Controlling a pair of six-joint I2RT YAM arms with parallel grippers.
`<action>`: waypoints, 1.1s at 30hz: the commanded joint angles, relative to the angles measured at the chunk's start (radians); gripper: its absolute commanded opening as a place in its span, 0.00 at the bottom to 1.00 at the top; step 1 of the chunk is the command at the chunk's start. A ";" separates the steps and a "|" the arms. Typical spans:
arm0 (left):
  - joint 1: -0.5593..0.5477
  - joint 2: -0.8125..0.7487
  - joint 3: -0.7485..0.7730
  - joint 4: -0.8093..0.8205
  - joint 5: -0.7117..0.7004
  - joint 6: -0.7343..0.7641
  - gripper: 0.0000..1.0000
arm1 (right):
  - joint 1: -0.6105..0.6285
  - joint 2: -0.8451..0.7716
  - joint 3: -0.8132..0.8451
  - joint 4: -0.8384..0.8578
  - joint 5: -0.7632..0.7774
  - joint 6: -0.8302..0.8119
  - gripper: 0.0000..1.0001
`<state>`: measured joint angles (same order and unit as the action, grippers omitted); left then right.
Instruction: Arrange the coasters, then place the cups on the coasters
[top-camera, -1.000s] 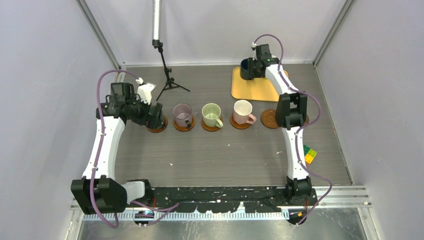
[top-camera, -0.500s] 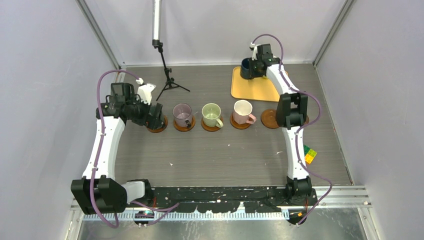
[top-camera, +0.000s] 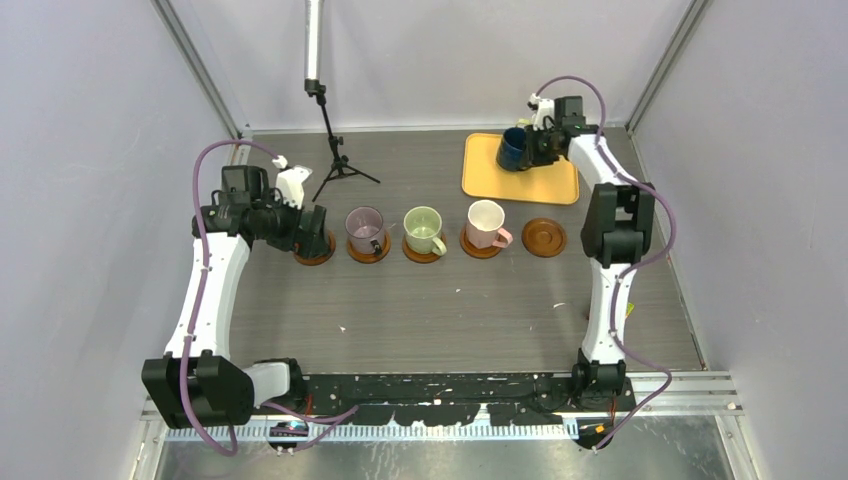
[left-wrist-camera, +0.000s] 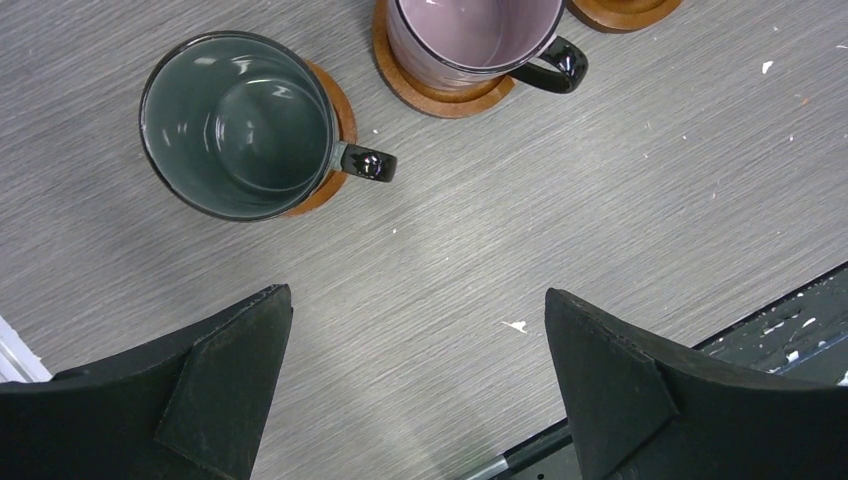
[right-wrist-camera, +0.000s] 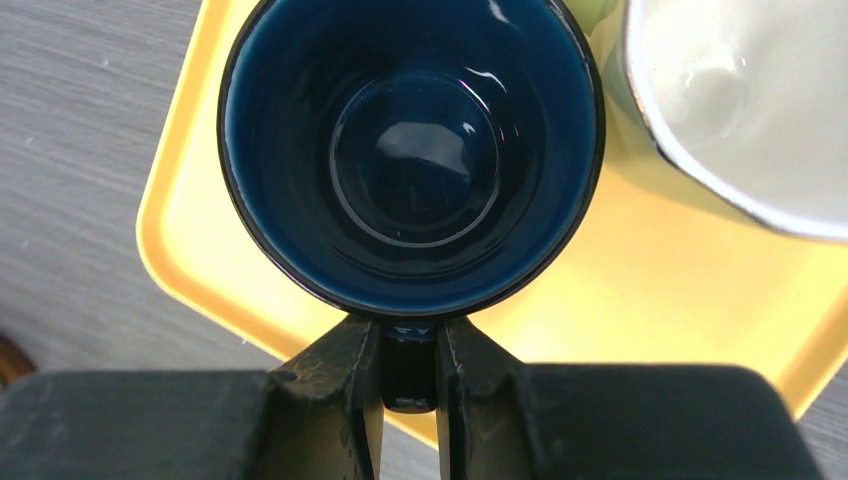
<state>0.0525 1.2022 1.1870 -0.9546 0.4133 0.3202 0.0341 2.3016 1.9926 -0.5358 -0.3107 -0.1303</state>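
Note:
My right gripper is shut on the handle of the navy blue cup, which is over the yellow tray; in the top view this gripper holds the navy cup at the back right. I cannot tell whether the cup is lifted. A pale yellow cup stands beside it. The dark green cup, mauve cup, light green cup and pink cup each sit on a brown coaster in a row. One coaster lies bare. My left gripper is open and empty, just short of the dark green cup.
A black tripod stand rises at the back, left of centre. The tray lies at the back right corner. Grey walls close in on both sides. The right arm's elbow hangs right of the bare coaster.
The right gripper has closed on the navy cup's handle and carried it a little to the right over the tray. Its elbow swung right, uncovering the bare coaster. The left arm has not moved.

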 joint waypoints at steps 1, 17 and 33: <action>-0.005 0.004 0.022 0.013 0.054 -0.018 1.00 | -0.060 -0.201 -0.061 0.138 -0.194 -0.034 0.00; -0.044 0.029 0.034 0.040 0.080 -0.048 1.00 | -0.170 -0.692 -0.568 0.068 -0.384 -0.347 0.00; -0.102 0.043 0.041 0.058 0.064 -0.056 1.00 | -0.227 -0.925 -0.947 0.053 -0.304 -0.485 0.00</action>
<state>-0.0418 1.2392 1.1885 -0.9310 0.4713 0.2684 -0.1959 1.4330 1.0527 -0.5564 -0.6003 -0.5648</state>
